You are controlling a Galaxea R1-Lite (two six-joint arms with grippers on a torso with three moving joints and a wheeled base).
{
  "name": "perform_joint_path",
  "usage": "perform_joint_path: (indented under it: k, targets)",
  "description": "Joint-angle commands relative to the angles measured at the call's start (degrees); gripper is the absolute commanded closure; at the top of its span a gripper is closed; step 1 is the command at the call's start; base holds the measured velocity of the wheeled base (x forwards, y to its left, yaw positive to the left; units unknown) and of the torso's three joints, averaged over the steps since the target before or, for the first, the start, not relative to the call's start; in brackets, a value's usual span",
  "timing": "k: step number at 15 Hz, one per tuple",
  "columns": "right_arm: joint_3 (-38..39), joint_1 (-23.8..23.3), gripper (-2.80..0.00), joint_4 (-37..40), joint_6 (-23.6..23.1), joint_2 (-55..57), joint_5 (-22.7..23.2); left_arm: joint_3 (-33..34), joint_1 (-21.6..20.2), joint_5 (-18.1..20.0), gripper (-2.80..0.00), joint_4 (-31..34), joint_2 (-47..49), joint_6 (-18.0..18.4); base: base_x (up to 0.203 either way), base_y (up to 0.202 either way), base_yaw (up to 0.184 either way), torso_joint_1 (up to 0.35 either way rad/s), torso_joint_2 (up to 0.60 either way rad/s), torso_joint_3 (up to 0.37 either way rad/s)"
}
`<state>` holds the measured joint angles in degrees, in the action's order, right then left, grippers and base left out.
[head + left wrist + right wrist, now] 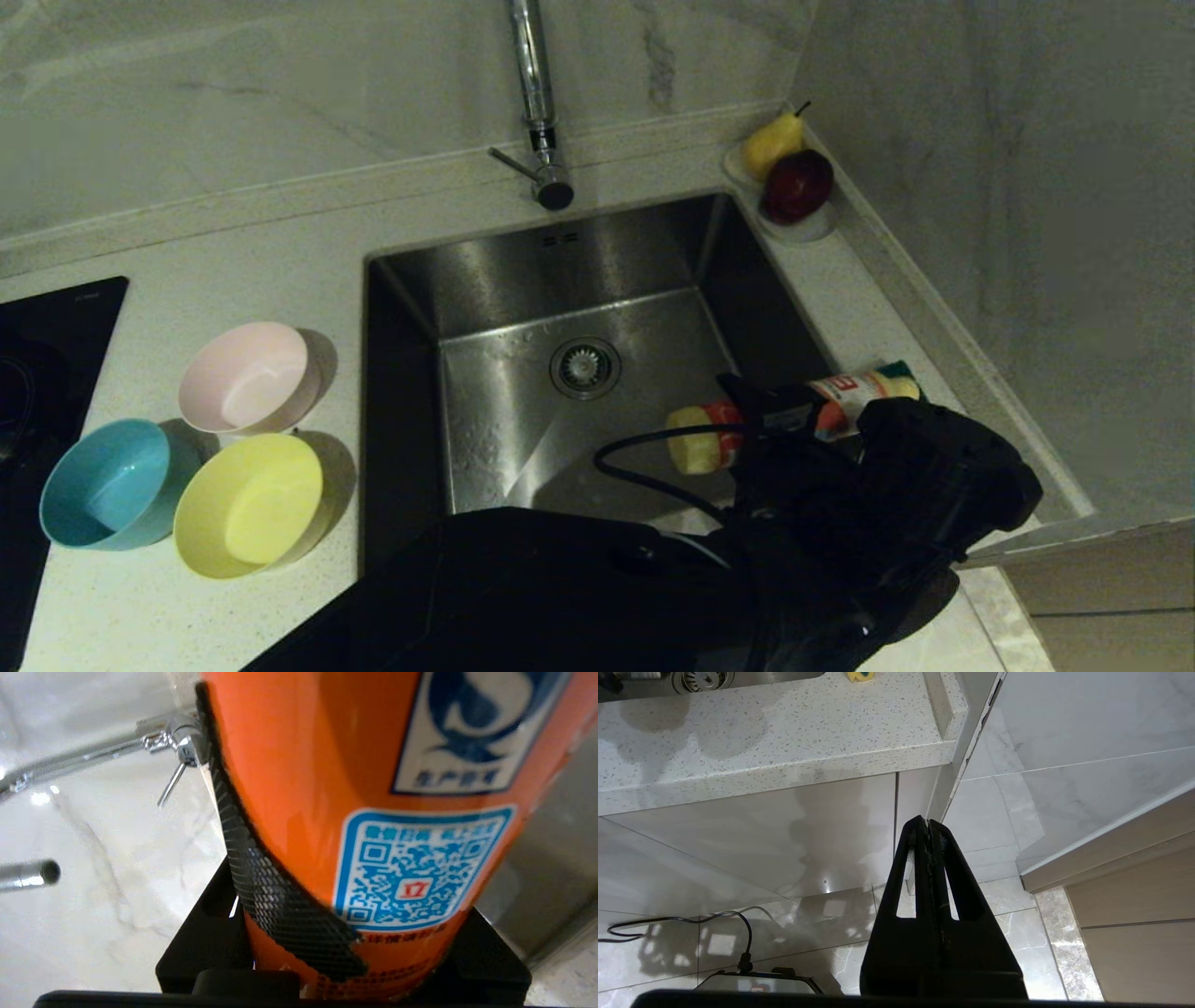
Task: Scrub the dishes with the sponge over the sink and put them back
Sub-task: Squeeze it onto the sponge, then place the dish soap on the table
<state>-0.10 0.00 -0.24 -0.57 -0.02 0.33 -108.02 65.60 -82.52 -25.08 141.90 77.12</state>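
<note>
Over the right front part of the sink (523, 280), the left gripper (756, 411) holds an orange bottle (845, 397) lying on its side, its pale yellow end (693, 452) pointing toward the round strainer drain (584, 366). The jaws stand about half open, closed around the bottle's smooth, glossy plastic body, with a black mesh-textured pad (271, 891) pressed against it in the left wrist view. The label shows a blue-bordered square code with a small red square bearing the character 立 at its centre, and above it a white panel with a blue fish-like emblem and a row of small blue characters too blurred to read. From the head view a white band with a large red mark wraps the bottle.

The sink is a square brushed-steel basin, its floor speckled with droplets. Behind it rises a tall chrome tap (534, 93) with a thin side lever. On the speckled stone counter (280, 252) left of the sink sit three round plastic bowls, close together: pink bowl (245, 377), blue bowl (107, 483), yellow bowl (250, 504). At the sink's far right corner a clear dish (803, 229) holds a yellow pear (771, 142) and a dark red apple (799, 184).

The sponge (860, 675) shows as a green and yellow scrap on the counter beside the sink. The right gripper (928, 828) hangs out past the counter edge, fingers pressed together, empty.
</note>
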Motion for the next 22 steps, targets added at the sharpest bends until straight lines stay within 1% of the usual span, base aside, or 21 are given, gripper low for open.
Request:
perform_joint_path:
  k: [1,4,8,10,14,16,18,20,21,22]
  targets:
    - [0.01,0.0,0.0,-0.1,-0.04,0.02,0.02,0.0,0.06,-0.58,0.0,-6.06,-0.44,0.44,0.0,0.0,0.0,0.0,0.0,0.0]
    - [0.01,-0.03,0.0,-0.02,-0.04,0.02,0.02,0.09,0.36,-0.62,0.0,-14.52,-2.49,0.06,0.0,0.0,0.0,0.0,0.0,0.0]
    - [0.01,0.0,0.0,-0.02,-0.04,0.02,0.02,-0.1,0.89,0.03,0.0,-23.55,-7.36,-0.46,0.0,0.0,0.0,0.0,0.0,0.0]
    - [0.01,0.0,0.0,-0.02,-0.04,0.02,0.02,-0.17,1.2,1.49,0.0,-25.96,-10.55,-0.58,0.0,0.0,0.0,0.0,0.0,0.0]
    - [0.01,0.0,0.0,-0.03,-0.04,0.02,0.02,-0.17,1.48,2.84,0.0,-32.44,-19.27,-2.44,0.0,0.0,0.0,0.0,0.0,0.0]
    - [0.01,-0.03,0.0,-0.02,-0.04,0.02,0.02,-0.17,1.77,3.61,0.0,-33.55,-23.33,-3.4,0.0,0.0,0.0,0.0,0.0,0.0]
    - [0.01,0.0,0.0,-0.02,-0.04,0.02,0.02,-0.17,2.68,5.75,0.0,-34.59,-26.76,-5.69,0.0,0.0,0.0,0.0,0.0,0.0]
    - [0.01,-0.03,0.0,-0.02,-0.04,0.02,0.02,-0.17,4.09,8.69,0.0,-37.53,-28.4,-6.28,0.0,0.0,0.0,0.0,0.0,0.0]
    - [0.01,-0.01,0.0,-0.03,-0.04,0.02,0.02,-0.17,4.99,9.12,0.0,-39.72,-29.0,-6.28,0.0,0.0,0.0,0.0,0.0,0.0]
    - [0.01,0.0,0.0,-0.02,-0.04,0.02,0.02,-0.17,5.95,10.14,0.0,-40.49,-30.03,-6.32,0.0,0.0,0.0,0.0,0.0,0.0]
